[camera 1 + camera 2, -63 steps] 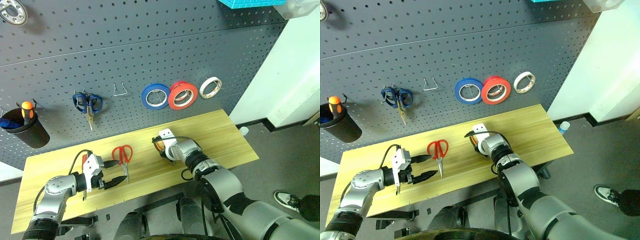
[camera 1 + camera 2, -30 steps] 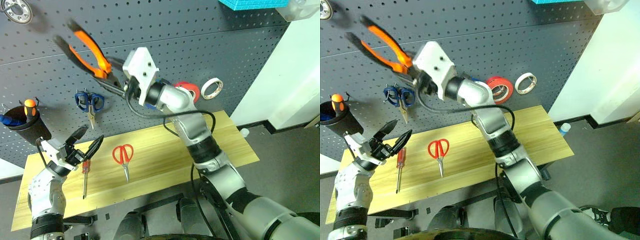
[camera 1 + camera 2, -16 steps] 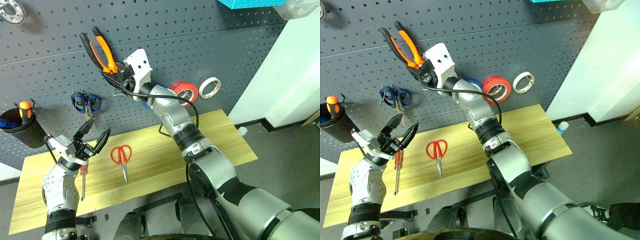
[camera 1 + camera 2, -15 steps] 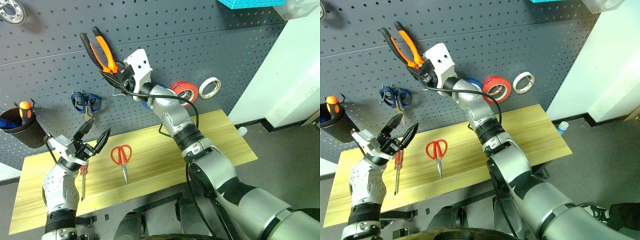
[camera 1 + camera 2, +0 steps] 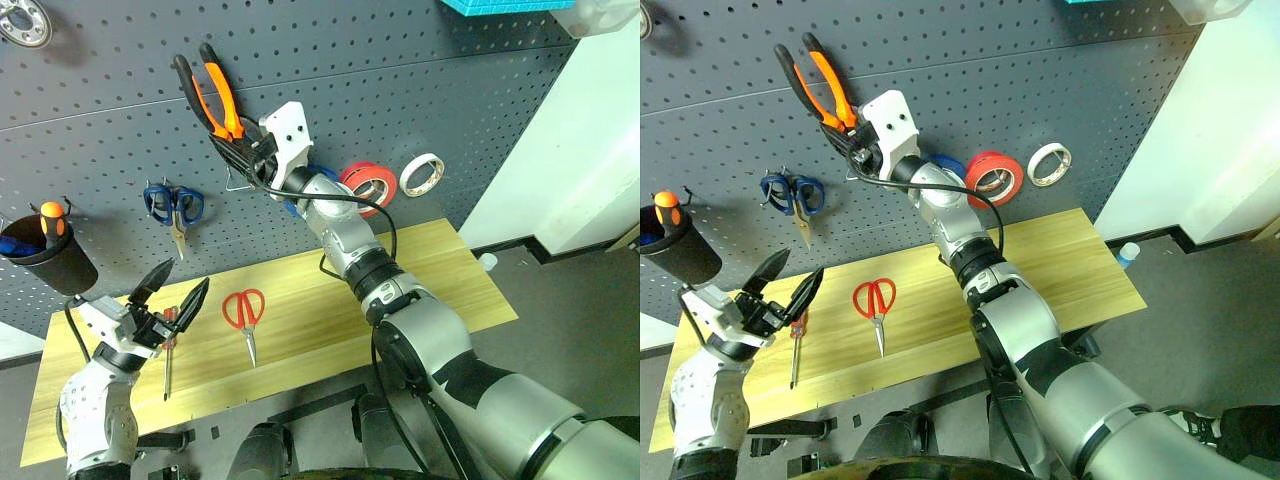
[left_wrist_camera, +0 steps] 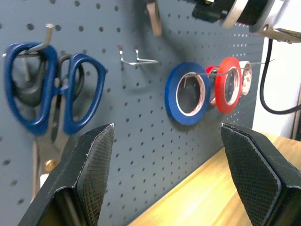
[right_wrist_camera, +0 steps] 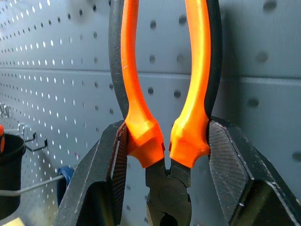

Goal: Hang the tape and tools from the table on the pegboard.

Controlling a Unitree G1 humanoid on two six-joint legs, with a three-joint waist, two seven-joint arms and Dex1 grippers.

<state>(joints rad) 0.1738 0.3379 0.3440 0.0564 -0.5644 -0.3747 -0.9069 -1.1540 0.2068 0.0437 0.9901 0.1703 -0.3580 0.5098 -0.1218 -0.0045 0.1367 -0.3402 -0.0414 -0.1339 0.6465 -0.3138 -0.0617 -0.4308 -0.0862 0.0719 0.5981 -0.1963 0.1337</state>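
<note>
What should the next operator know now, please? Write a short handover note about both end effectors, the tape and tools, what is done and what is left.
Right end effector: shut on the pliers, held up against the pegboard, handles pointing up, above the empty wire hook.
Left end effector: open, holding nothing, over the table's left part, near the red-handled screwdriver.
Done: red tape hangs on the pegboard between the blue roll and the white roll.
Left: hang the pliers; the screwdriver and the red-handled scissors lie on the table.
</note>
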